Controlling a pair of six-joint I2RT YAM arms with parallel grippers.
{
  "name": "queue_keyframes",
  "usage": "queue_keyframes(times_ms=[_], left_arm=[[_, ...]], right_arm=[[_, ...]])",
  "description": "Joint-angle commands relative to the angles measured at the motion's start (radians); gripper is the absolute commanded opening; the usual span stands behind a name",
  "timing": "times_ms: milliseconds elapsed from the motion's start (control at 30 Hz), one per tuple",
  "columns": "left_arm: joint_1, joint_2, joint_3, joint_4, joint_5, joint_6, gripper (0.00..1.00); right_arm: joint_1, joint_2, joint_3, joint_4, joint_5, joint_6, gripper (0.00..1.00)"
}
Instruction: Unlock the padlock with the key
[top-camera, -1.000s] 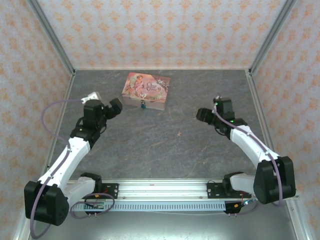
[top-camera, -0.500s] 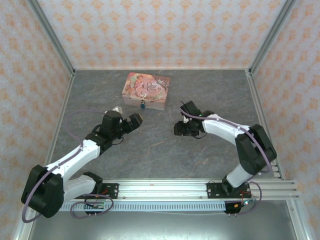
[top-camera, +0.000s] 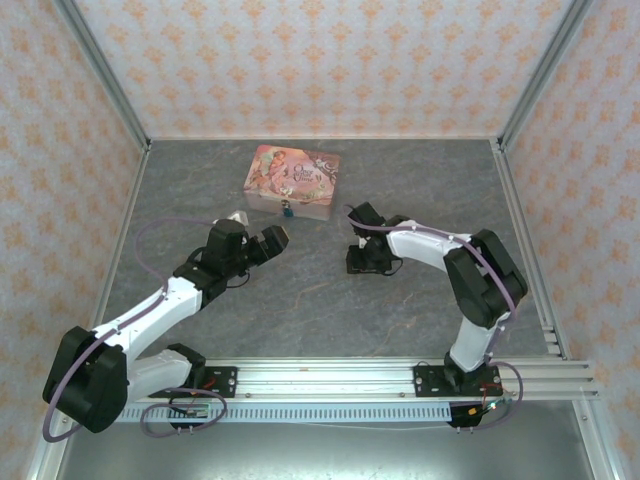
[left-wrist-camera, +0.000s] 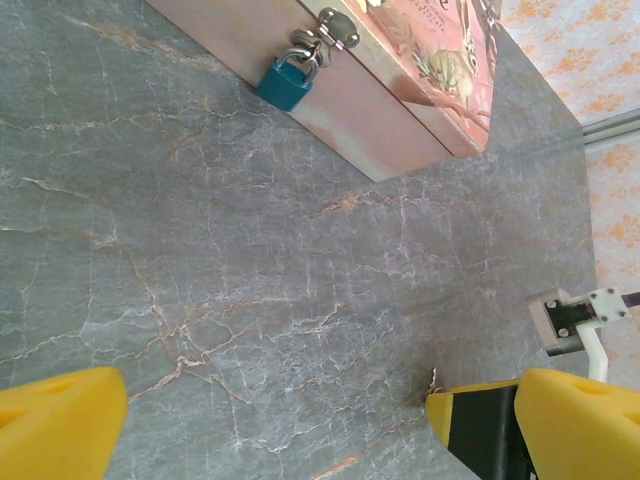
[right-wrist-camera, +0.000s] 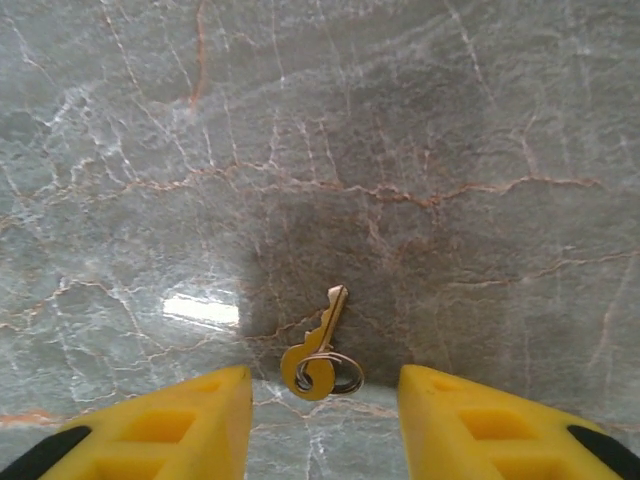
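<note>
- Straddling the key (right-wrist-camera: 320, 350) on the desk (right-wrist-camera: 500, 120), the right claw (right-wrist-camera: 323, 395) was closing, ready to pinch it
- The left claw (left-wrist-camera: 270, 420) gaped empty, facing the padlock (left-wrist-camera: 285, 82) hasped to the tin (left-wrist-camera: 390, 110)

The padlock (left-wrist-camera: 285, 84) is teal, its shackle (left-wrist-camera: 301, 56) silvery. The key (right-wrist-camera: 318, 346) is brassy gold on a silver ring (right-wrist-camera: 346, 373). The tin (top-camera: 291, 176) is pink with printed pictures. The counter (top-camera: 300, 300) is grey marble veined in rust. The left tool (left-wrist-camera: 315, 405) and right tool (right-wrist-camera: 323, 410) have yellow fingers (right-wrist-camera: 195, 425).
</note>
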Motion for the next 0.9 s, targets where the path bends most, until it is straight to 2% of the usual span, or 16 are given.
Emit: queue_keyframes(times_ms=[0,367,567,733,867], left_arm=[[-0.009,-0.001,0.027,-0.03,-0.032,-0.001,1.0],[-0.01,0.003,0.037,-0.052,-0.043,0.0,1.0],[-0.009,0.004,0.04,-0.058,-0.043,0.004,1.0],[-0.009,-0.006,0.047,-0.065,-0.042,-0.005,1.0],[-0.009,-0.023,0.065,-0.057,-0.023,-0.019,1.0]], right_arm=[[0.008,0.02,0.02,-0.046,0.021,-0.007,0.39],[0.018,0.051,0.015,-0.031,0.026,-0.001,0.23],[0.017,0.05,0.015,-0.025,0.028,0.001,0.1],[0.018,-0.005,-0.005,-0.01,0.041,-0.001,0.01],[0.017,-0.102,-0.057,0.075,0.029,-0.006,0.0]])
